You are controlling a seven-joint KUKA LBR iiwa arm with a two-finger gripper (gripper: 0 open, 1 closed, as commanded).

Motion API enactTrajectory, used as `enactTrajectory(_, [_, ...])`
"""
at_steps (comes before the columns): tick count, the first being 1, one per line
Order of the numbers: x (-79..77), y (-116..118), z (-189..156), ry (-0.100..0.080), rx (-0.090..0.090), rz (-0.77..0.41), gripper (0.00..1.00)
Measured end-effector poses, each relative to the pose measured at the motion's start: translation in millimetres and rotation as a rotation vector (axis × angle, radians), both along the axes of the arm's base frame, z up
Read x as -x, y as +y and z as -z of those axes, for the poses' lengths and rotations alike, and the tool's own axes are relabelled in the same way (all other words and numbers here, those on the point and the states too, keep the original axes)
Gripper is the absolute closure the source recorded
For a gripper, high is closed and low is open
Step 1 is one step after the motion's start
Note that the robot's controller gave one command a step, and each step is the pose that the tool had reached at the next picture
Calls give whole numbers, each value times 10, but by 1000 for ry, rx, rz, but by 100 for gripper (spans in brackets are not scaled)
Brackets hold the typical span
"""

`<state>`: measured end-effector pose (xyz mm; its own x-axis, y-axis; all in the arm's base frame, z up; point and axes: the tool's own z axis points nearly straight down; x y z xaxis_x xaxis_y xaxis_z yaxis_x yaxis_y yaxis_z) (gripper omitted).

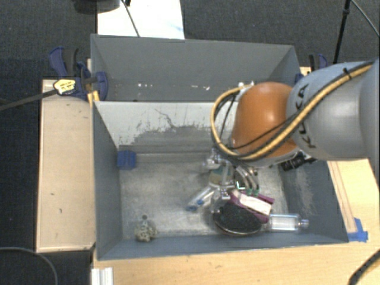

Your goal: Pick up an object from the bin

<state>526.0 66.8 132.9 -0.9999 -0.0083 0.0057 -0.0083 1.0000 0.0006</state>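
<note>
The hand (222, 186) hangs low in the lower centre-right of the bin (178, 70), over a small heap; whether it is spread or pressed together I cannot tell, and nothing can be seen pinched in it.

Nearest beneath it lie a black round disc (236, 219), a maroon-and-white oblong piece (256, 203) resting across the disc's upper edge, and a slim blue-and-white piece (198, 202) just to the left. These touch or overlap, so a closing grasp may catch two at once, or shove one aside and grip nothing; the disc lies flat and looks hard to get hold of. A clear bottle (286, 222) on its side, touching the disc's right, may roll if nudged.

Counted: one disc; one oblong piece; one slim piece; one bottle; one small blue block (126, 159) at the bin's left; one grey lump (144, 231) at lower left; six things, as far as I can tell.
</note>
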Motion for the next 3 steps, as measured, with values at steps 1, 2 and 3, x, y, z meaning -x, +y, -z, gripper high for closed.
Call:
enactTrajectory(1, [-76,-199,622,-17,-3,-25,0])
enactTrajectory(2, [-95,-191,582,-23,-2,-25,100])
enactTrajectory(3, [-181,-232,-850,-17,-1,-6,100])
